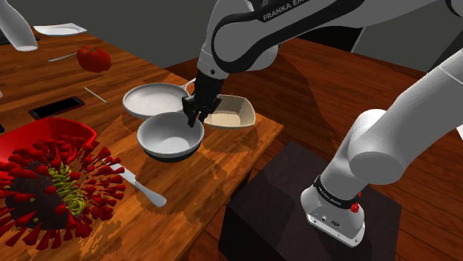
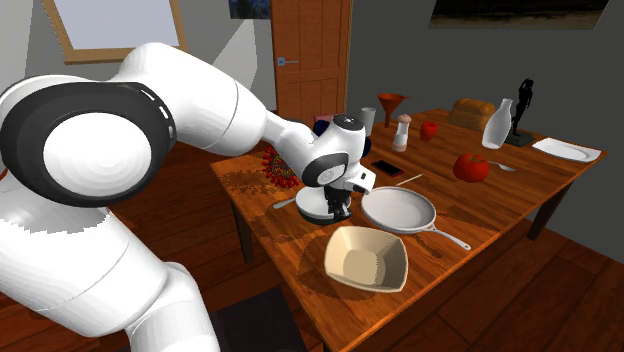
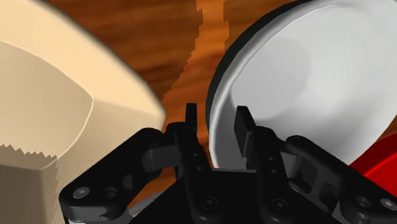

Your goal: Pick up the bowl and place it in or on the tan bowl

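A grey-white round bowl (image 1: pixel 169 133) (image 2: pixel 315 211) (image 3: pixel 305 83) rests on the wooden table near its edge. Beside it stands the tan, squarish bowl (image 1: pixel 234 115) (image 2: pixel 368 258) (image 3: pixel 57 114), empty and upright. My black gripper (image 1: pixel 194 117) (image 2: pixel 338 203) (image 3: pixel 216 124) is down over the grey-white bowl's rim on the side facing the tan bowl. One finger is inside the rim and one outside. The fingers stand close together, but a thin strip of table shows between the outer finger (image 3: pixel 191 124) and the rim, so the bowl is not clasped.
A white frying pan (image 1: pixel 152 98) (image 2: pixel 398 210) lies just behind both bowls. A red bowl with a spiky red object (image 1: pixel 52 178) sits at the shoulder view's left, a table knife beside it. A phone (image 1: pixel 56 107) and a tomato (image 1: pixel 94 58) lie farther back.
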Action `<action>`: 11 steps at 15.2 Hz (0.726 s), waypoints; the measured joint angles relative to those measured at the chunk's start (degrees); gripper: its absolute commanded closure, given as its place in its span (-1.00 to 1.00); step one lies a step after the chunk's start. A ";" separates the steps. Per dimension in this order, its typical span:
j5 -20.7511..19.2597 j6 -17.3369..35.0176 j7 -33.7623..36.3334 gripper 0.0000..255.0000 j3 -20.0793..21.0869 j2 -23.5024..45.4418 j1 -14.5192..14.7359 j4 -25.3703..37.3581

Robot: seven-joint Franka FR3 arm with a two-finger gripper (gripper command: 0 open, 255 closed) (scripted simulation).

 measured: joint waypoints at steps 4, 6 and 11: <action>0.01 0.00 -0.01 1.00 0.01 0.02 0.01 -0.01; 0.01 0.00 -0.01 1.00 0.01 0.01 0.01 -0.01; -0.39 -1.65 0.41 1.00 -0.12 -0.68 -0.15 0.92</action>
